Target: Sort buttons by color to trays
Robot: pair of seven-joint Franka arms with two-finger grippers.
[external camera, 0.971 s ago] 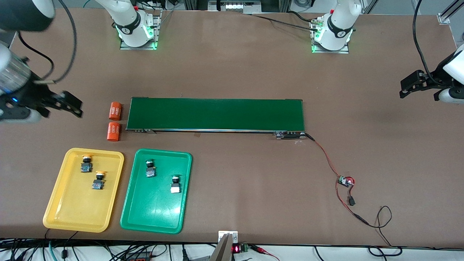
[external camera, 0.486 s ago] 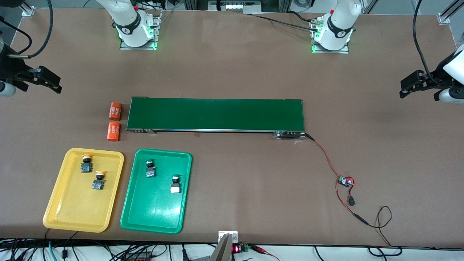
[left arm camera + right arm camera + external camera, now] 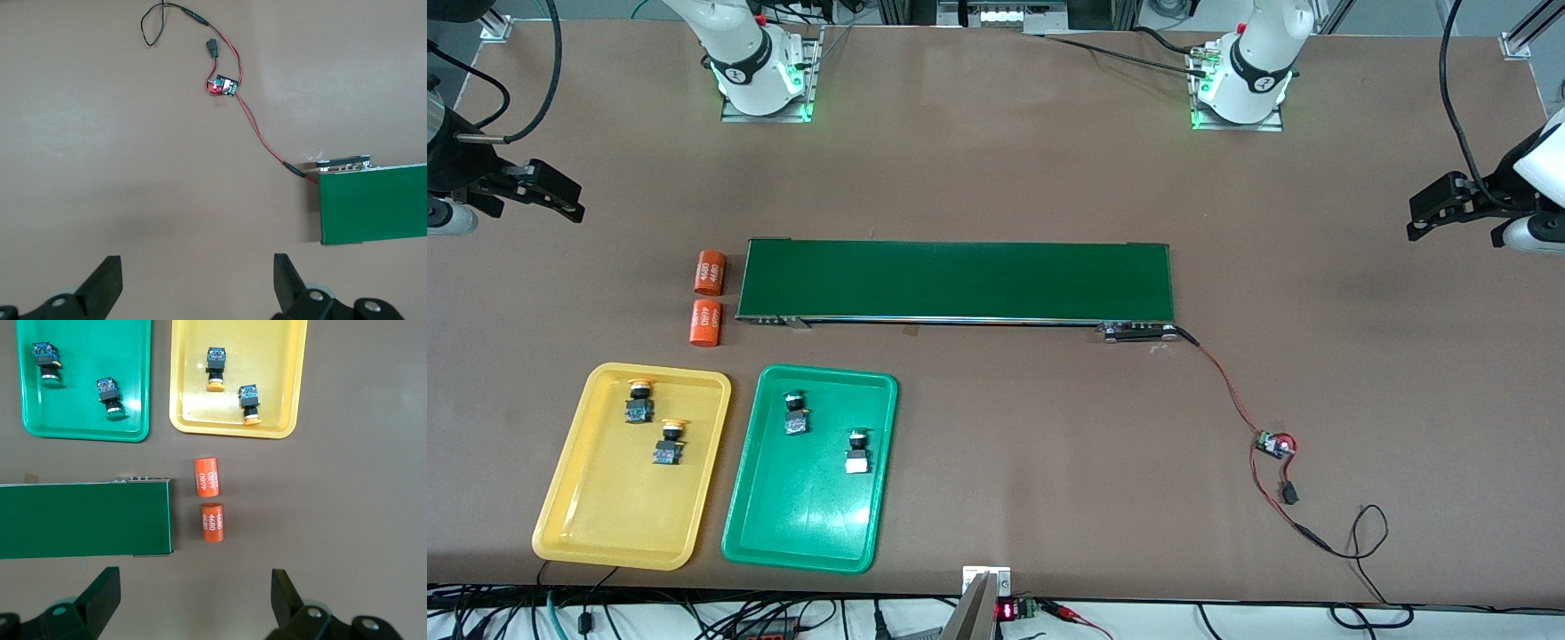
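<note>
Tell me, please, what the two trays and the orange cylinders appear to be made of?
Yellow tray and green tray: likely moulded plastic, glossy, judging by soft reflections and rounded rims. Orange cylinders: smooth orange wrap printed "4680"; what lies beneath cannot be told.

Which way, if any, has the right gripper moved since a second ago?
Yes. The right gripper has moved away from the orange cylinders, toward the right arm's end of the table, and is open.

Two trays side by side, nearer the camera than the belt; two buttons in each. Cylinders at belt's right-arm end.
</note>
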